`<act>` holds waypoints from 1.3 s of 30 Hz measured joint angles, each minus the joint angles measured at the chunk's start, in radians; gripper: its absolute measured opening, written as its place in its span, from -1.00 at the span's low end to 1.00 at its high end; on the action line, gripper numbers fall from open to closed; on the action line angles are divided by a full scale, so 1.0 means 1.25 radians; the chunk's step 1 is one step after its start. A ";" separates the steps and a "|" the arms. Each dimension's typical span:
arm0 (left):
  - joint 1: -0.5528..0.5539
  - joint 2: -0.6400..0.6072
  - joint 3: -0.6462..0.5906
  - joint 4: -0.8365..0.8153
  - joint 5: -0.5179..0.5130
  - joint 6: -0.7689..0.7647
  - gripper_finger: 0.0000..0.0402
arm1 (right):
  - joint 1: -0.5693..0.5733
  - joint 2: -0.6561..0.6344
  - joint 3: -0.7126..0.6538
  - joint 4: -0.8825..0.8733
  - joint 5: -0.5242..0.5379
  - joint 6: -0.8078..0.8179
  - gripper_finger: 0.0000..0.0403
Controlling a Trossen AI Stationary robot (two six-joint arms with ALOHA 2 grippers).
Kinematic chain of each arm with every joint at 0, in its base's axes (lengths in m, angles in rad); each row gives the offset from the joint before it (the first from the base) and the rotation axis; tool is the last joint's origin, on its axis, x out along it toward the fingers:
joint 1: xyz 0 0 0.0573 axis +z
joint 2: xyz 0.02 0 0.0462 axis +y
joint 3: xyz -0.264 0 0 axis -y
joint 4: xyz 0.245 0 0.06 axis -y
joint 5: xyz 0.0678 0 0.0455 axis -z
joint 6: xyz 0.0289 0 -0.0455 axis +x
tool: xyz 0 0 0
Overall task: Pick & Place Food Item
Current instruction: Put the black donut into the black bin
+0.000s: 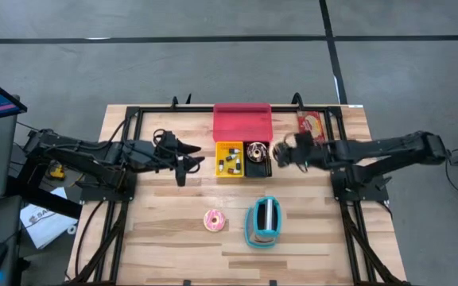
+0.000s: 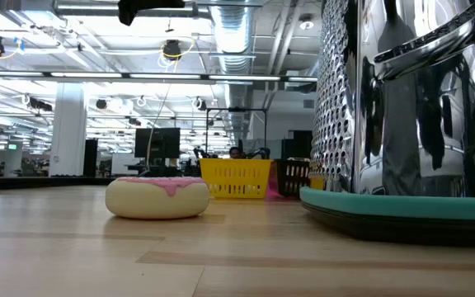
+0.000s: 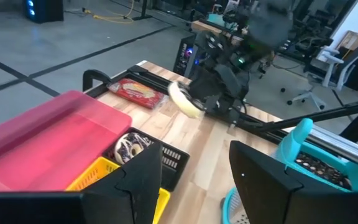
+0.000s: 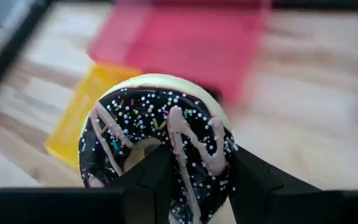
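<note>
The pale wooden plank table (image 1: 165, 238) is carrying everything here, with a black metal frame (image 1: 133, 115) running along its far edge and down both sides. Sitting at the far edge is the flat red plastic tray (image 1: 242, 121), and tucked just in front of it are two small baskets side by side: a yellow plastic basket (image 1: 229, 160) holding small dark pieces, and a black basket (image 1: 258, 160) with a sprinkled doughnut already lying in it. Nearer the front, a teal and silver box grater is standing on the boards, and a pink-frosted doughnut (image 1: 215, 221) is resting just beside it, untouched. A red food packet (image 1: 312, 124) is lying near the far right corner. Now the action: the right tool (image 1: 281, 152) is hanging just beside the black basket, its fingers clamped on a chocolate-glazed doughnut with pink drizzle and sprinkles (image 4: 160, 143), pinching it through the hole and across the ring so it is staying upright in the grip. That, I'd say, is the food item in transit, and the baskets look like the likely drop point. The left tool (image 1: 188, 164) is waiting on the other side of the yellow basket, fingers apart and holding nothing, keeping clear of the lane.
</note>
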 joint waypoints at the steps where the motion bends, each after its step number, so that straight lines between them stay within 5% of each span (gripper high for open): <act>1: 0.002 0.000 0.000 0.000 0.000 0.002 -0.08 | -0.039 0.000 -0.007 0.054 -0.025 -0.049 -0.41; 8: 0.013 0.000 0.000 -0.003 0.000 0.004 -0.08 | -0.219 0.071 -0.057 0.255 -0.220 -0.223 -0.41; 16: 0.020 0.000 0.000 -0.014 -0.007 0.008 -0.08 | -0.230 0.256 -0.068 0.421 -0.368 -0.275 -0.41; 29: 0.020 0.000 0.000 -0.043 -0.008 -0.020 -0.08 | -0.155 0.357 -0.044 0.435 -0.250 -0.307 -0.41; 39: 0.020 0.000 0.000 -0.042 -0.008 -0.026 -0.08 | -0.179 0.354 -0.043 0.432 -0.253 -0.364 -0.37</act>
